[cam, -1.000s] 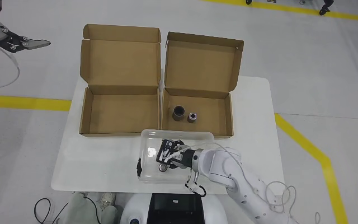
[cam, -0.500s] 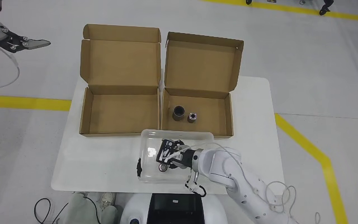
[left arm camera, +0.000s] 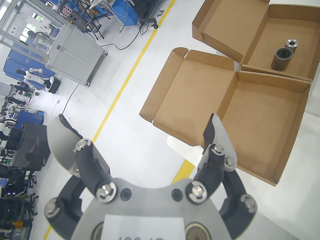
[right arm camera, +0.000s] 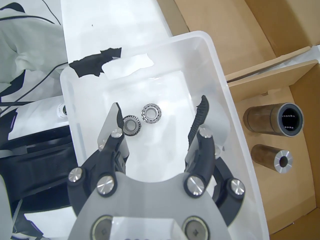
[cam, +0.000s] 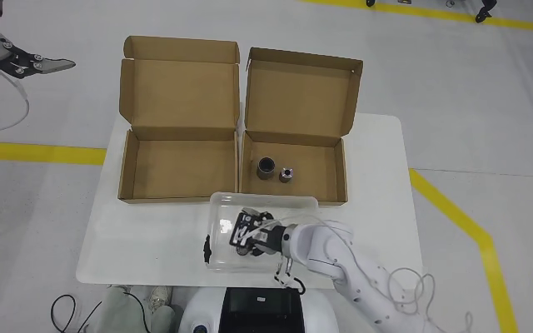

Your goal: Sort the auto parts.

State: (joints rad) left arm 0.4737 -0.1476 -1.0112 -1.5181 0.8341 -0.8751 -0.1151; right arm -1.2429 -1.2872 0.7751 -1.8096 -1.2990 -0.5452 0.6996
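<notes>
Hanging nose-down inside the bin (right arm camera: 220, 76), the right gripper (right arm camera: 160, 102) has its jaws released and grasps nothing. One tip sits just beside a bearing (right arm camera: 132, 125), with a second bearing (right arm camera: 151, 113) next to it. Its arm bends in from the surface's right. Two cylinders (right arm camera: 273, 122) stand in the right box (cam: 312, 171). The left gripper (left arm camera: 136, 122), jaws also released, is held off the surface beyond the left box (cam: 175, 166).

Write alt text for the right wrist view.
The open right gripper hangs inside a clear plastic bin, above two small bearing rings on its floor. Beside the bin, a cardboard box holds two metal cylinders.
</notes>
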